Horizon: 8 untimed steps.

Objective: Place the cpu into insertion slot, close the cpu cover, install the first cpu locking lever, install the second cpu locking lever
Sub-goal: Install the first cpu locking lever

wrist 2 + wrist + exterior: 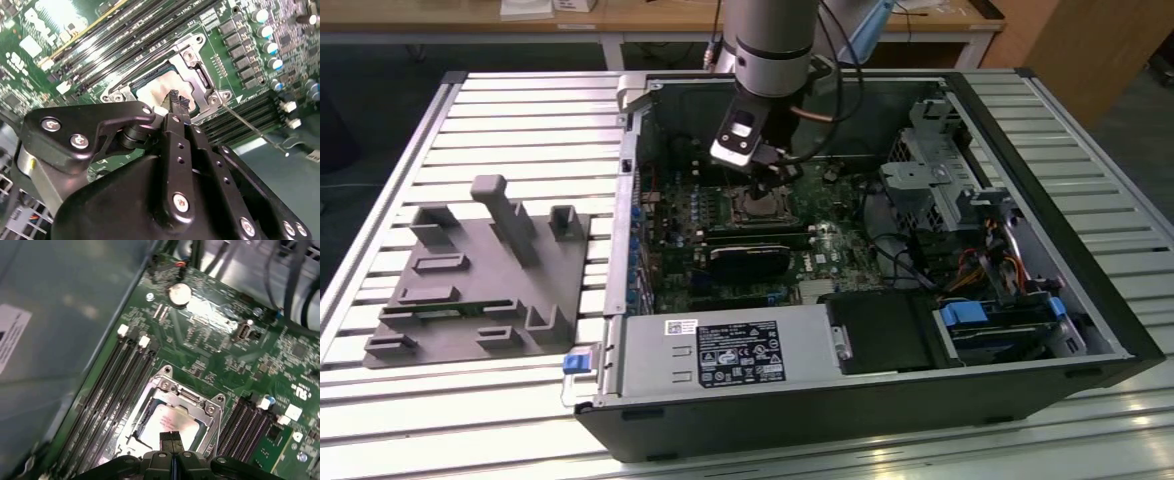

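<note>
One arm, down from the upper middle of the exterior view into an open computer case [854, 410] lying on a slatted metal table [520, 110]. Gripper [765, 183] just above the insertion slot [761, 207], slightly above the centre of that frame, with the black graphics card [750, 262] just below it in the picture. Fingertips [174, 98] pressed together in both wrist views, clenched on nothing, poised close over the cpu [167, 421]; touching or not, impossible to tell. Seated flat in the slot, that cpu, dull silvery-tan face up. Square, so no long axis to speak of; edges in line with the long black memory slots [115, 390] on either side. Around it the cpu cover [176, 391], laid flat, chip face showing through the square window, screws at the frame corners. In the second wrist view, one thin metal rod [255, 130] running out from a corner of the slot, slantwise across the neighbouring memory slots. At the exterior view's left, well apart from the case, a grey moulded fixture [480, 280] on the table.
</note>
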Motion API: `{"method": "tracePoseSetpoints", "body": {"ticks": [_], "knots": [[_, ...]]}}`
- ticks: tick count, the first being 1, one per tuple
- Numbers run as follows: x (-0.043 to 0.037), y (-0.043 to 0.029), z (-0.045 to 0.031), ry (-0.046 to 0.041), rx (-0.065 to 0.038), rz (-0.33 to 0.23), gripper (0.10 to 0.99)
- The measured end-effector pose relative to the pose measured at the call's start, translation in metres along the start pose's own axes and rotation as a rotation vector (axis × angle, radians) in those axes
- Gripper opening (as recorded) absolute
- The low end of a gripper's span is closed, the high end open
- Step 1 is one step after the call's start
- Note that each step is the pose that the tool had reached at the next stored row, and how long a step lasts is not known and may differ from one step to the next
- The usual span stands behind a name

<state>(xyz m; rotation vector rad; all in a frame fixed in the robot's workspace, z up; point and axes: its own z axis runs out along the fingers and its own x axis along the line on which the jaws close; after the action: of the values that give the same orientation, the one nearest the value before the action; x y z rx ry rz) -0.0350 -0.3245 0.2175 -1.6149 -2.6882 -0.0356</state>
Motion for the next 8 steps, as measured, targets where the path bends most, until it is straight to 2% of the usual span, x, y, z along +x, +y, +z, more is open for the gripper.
{"method": "tracePoseSetpoints", "body": {"ticks": [8], "knots": [[0.0000,0.0000,0.0000,0.0021,0.002,-0.130,0.106]]}}
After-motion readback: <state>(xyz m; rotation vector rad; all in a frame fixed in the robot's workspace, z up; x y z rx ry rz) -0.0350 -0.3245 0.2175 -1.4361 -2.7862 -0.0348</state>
